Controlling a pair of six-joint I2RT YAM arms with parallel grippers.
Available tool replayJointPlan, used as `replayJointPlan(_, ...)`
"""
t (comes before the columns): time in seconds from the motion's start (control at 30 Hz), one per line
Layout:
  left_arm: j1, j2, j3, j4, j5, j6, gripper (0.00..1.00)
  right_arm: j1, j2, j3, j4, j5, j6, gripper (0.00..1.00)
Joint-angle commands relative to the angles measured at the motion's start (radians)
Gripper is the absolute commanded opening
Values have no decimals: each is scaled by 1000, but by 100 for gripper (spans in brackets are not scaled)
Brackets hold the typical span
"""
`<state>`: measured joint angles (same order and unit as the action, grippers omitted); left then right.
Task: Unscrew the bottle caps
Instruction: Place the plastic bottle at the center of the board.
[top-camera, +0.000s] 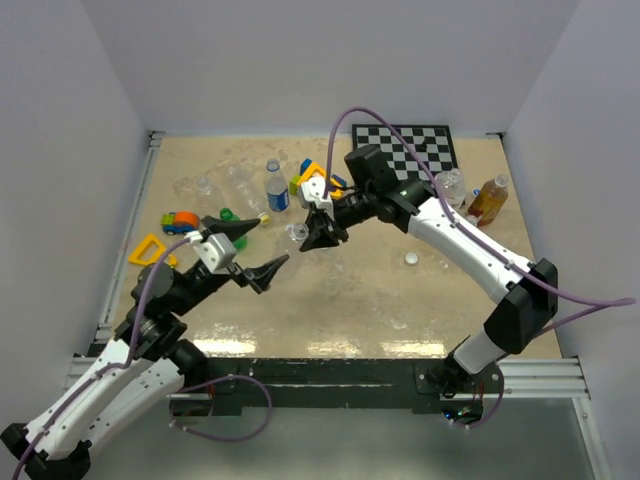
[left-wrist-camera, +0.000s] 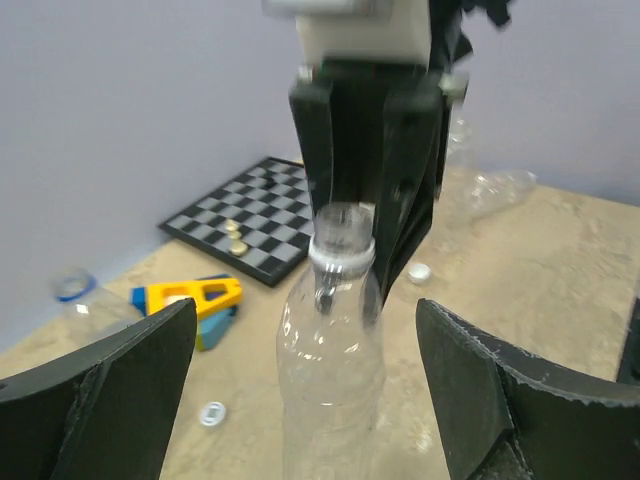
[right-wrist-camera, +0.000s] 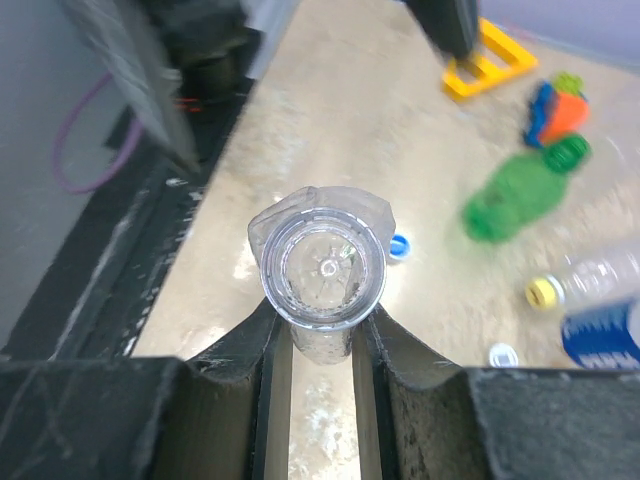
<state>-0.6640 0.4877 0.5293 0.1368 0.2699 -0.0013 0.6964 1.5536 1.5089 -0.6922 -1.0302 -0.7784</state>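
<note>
The right hand (right-wrist-camera: 322, 335) is closed on the neck of a clear bottle (left-wrist-camera: 330, 380), one finger on each side just below the rim. The bottle stands upright, and its mouth is open – the right wrist view looks straight down through it to the moulded base. A white ring sits round the neck under the fingers.

The left hand (top-camera: 268, 240) is spread wide, with a finger on either side of the bottle's body and well apart from it, touching nothing.

The caps in view are off this bottle and lie on the worktop (top-camera: 400, 310). A blue cap (right-wrist-camera: 398, 245) rests just beyond the bottle's mouth in the right wrist view, partly hidden by it. A white cap (top-camera: 411, 258) lies alone to the right of the right hand, near that arm's forearm. A yellow cap (right-wrist-camera: 541, 292) is on the end of another clear bottle lying on its side, next to a blue-labelled bottle (top-camera: 277, 190).

A green bottle (right-wrist-camera: 505, 205) lies farther off, blurred. A chessboard (top-camera: 415, 148) sits at the far edge – an orange bottle (top-camera: 488, 200) stands near its right corner. A yellow toy (top-camera: 150, 250) lies at the left.
</note>
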Motion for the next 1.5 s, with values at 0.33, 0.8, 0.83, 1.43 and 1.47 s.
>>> replayJointPlan(0.33,6,-165,22,-299,-323,199,95,-26,226,120,339,542,381,0)
replayJointPlan(0.8,10,-196,-26,-269,-336,210,97,-28,301,114,345,499,418,0)
replayJointPlan(0.83,9,-196,-26,-269,-334,211,97,-28,303,111,349,501,418,0)
replayJointPlan(1.43,12,-187,-25,-270,-319,213,97,-29,342,82,338,472,427,20)
replayJointPlan(1.47,12,-186,-26,-270,-320,213,97,-28,341,80,338,470,427,21)
